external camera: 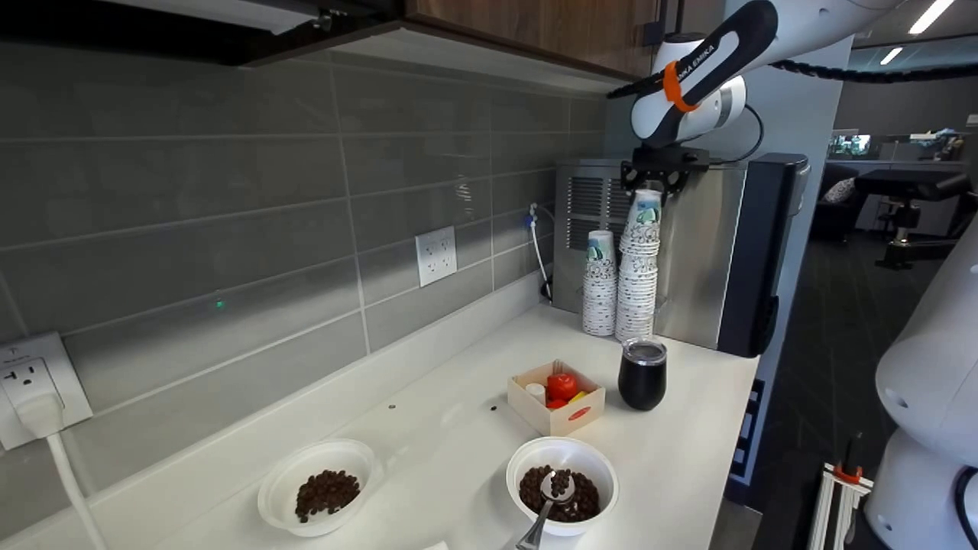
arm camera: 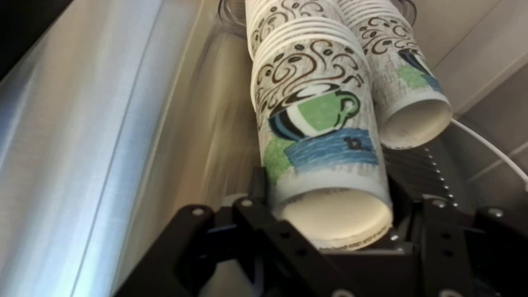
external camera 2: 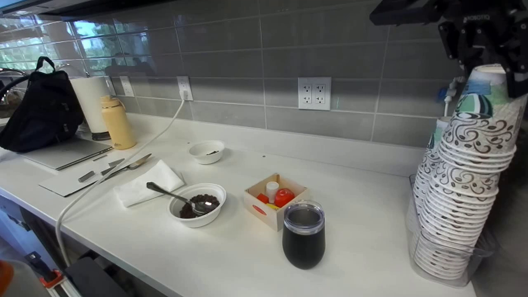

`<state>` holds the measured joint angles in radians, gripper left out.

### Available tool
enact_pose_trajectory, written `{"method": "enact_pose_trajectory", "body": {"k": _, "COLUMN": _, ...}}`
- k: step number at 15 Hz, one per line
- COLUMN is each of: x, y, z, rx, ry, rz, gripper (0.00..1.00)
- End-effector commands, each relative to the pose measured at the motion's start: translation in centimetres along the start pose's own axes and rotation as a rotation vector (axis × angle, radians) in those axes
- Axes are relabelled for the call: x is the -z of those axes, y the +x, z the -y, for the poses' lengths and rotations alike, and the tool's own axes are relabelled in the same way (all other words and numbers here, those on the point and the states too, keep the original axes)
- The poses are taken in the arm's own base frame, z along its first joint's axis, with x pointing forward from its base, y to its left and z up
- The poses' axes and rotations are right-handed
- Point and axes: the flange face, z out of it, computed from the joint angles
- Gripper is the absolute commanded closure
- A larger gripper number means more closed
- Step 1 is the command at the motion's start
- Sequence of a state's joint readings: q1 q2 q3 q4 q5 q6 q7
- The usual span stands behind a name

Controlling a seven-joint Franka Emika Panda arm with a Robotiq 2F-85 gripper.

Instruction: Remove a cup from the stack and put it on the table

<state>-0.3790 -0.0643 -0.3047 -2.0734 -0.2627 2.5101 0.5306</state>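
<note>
Paper cup [arm camera: 324,140], topmost on inverted stack [external camera 2: 458,206], pinched by claw [arm camera: 329,189] near its base, presumably for lifting; clear bin [external camera 2: 476,258] near back edge of tabletop [external camera 2: 371,231] likely steadies stack.

Arm [external camera: 697,59]: "NKA EMIKA", start not legible
Gripper [external camera 2: 493,78]: "ROBOTIQ"
Top cup [arm camera: 317,111]: "12", base print blurred
Wooden box [external camera: 556,424]: red oval [external camera: 579,413], unreadable

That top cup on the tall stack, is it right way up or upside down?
Upside down: in both exterior views the top cup has its narrow end upward, its wider rim below on the stack.
</note>
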Motion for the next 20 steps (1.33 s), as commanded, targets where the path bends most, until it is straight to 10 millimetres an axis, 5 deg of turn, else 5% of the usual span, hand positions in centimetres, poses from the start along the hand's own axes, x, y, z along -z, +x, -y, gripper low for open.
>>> {"method": "enact_pose_trajectory", "body": {"k": 1, "x": 4.1, "y": 0.2, "z": 0.1, "rx": 0.012, "ry": 0.018, "rz": -0.051, "gripper": 0.56}}
{"method": "enact_pose_trajectory", "body": {"k": 11, "x": 8.7, "y": -2.8, "z": -0.3, "rx": 0.107, "ry": 0.032, "rz": -0.094, "gripper": 0.56}}
{"method": "enact_pose_trajectory", "body": {"k": 20, "x": 16.7, "y": -5.6, "z": -0.7, "rx": 0.175, "ry": 0.112, "rz": -0.175, "gripper": 0.56}}
